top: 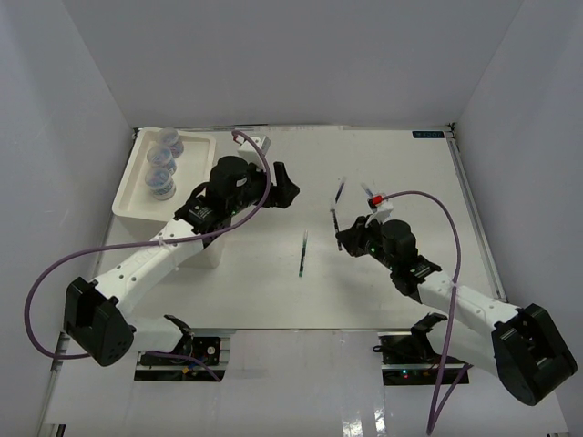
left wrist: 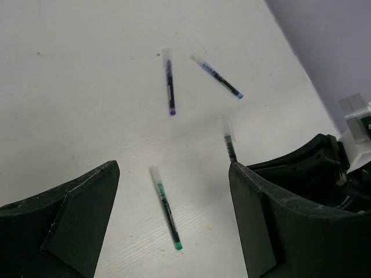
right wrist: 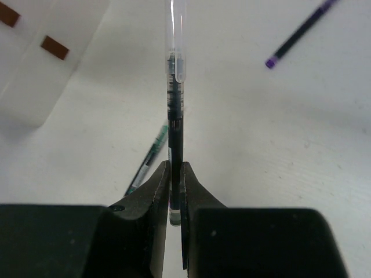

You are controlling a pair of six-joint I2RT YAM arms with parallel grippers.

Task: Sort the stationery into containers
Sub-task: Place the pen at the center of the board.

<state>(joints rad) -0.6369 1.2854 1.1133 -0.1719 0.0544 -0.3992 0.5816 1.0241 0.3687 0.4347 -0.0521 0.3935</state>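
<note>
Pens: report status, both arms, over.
Left jaws open, empty, over green pen. Right jaws shut on dark pen. Purple pen, blue pen loose on table. No obstruction seen.

White tabletop (top: 410, 182) is viewed whole from high above and behind. Wrist views are aimed down at it, close up. Thin green-inked clear pen (left wrist: 167, 208) is shared by all three.

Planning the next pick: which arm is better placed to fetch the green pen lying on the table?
Left. The left gripper is open and empty, and the green pen shows between its fingers in the wrist view. The right gripper is shut on a dark pen.
</note>
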